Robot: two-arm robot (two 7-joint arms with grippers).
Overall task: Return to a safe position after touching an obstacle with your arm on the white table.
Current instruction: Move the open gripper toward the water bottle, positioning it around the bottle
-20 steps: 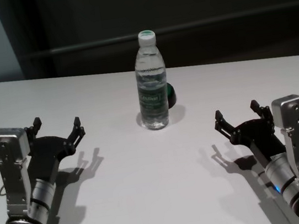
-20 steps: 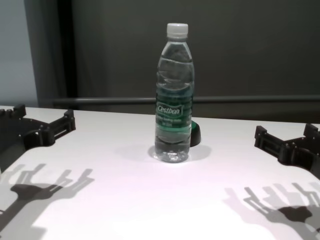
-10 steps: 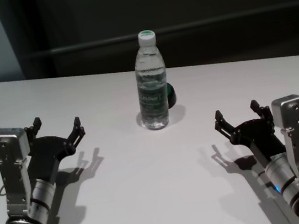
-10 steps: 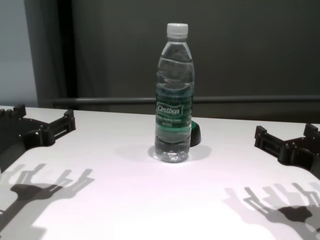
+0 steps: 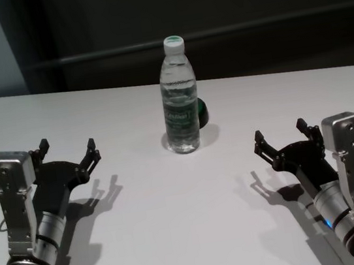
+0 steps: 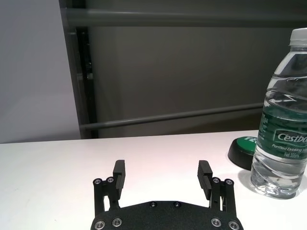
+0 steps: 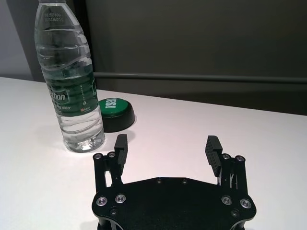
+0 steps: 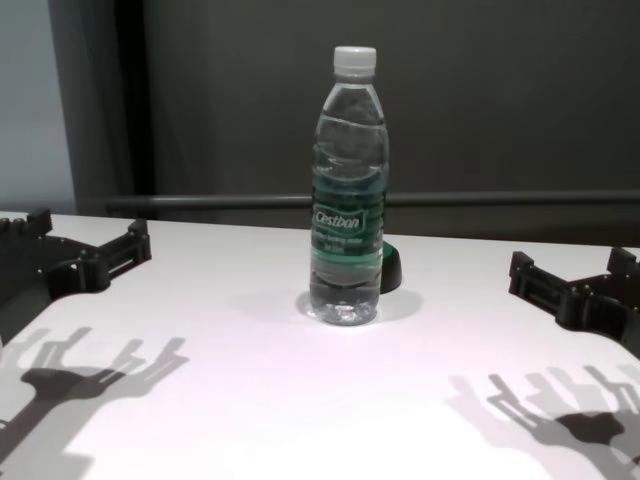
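Bottle: the obstacle (image 5: 179, 95) stands upright mid white table (image 5: 178, 238).
Claws: my left gripper (image 5: 68, 153) and right gripper (image 5: 282, 136) both spread wide, empty, well apart from it.
Risk: a careless sideways swing could topple it, I reckon.

Bare lab-like test room: plain white table (image 5: 177, 225), dark wall panels (image 8: 500, 100), grey rail (image 6: 168, 117).

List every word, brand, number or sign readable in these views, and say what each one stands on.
"Cestbon": brand on the green label of the water bottle, upright on the white table.
"Net 555ml": small print under the brand, left wrist view.
Digits printed near the bottle's shoulder: too small to read surely.
White lettering on the green button behind the bottle: too blurred to read.
Left gripper and right gripper: no text.
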